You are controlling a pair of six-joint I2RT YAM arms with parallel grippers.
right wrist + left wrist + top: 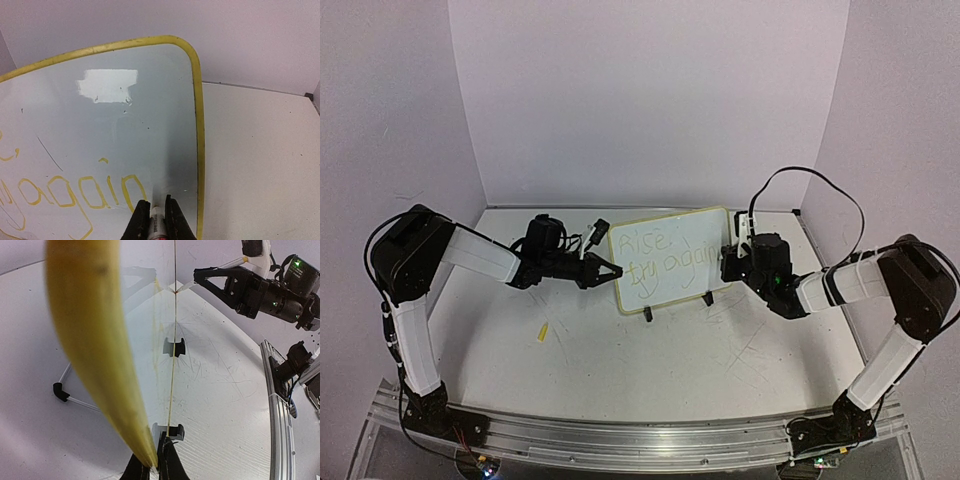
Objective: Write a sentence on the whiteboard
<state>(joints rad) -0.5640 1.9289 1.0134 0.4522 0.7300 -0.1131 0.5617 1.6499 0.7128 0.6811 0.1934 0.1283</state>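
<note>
Yellow-rimmed and white, the whiteboard (670, 262) stands on its two black clip feet (647, 314) toward the far edge of the table (620, 370), about midway between the left and right edges. It carries yellow handwriting that reads roughly "Rise / try again". The left gripper (610, 272) is clamped on the board's left rim. The right gripper (156, 207) is closed tight on a marker (157, 223) whose tip sits at the board's face near its right rim, beside the word "again". A small yellow piece (543, 331) lies apart toward the table's left edge.
</note>
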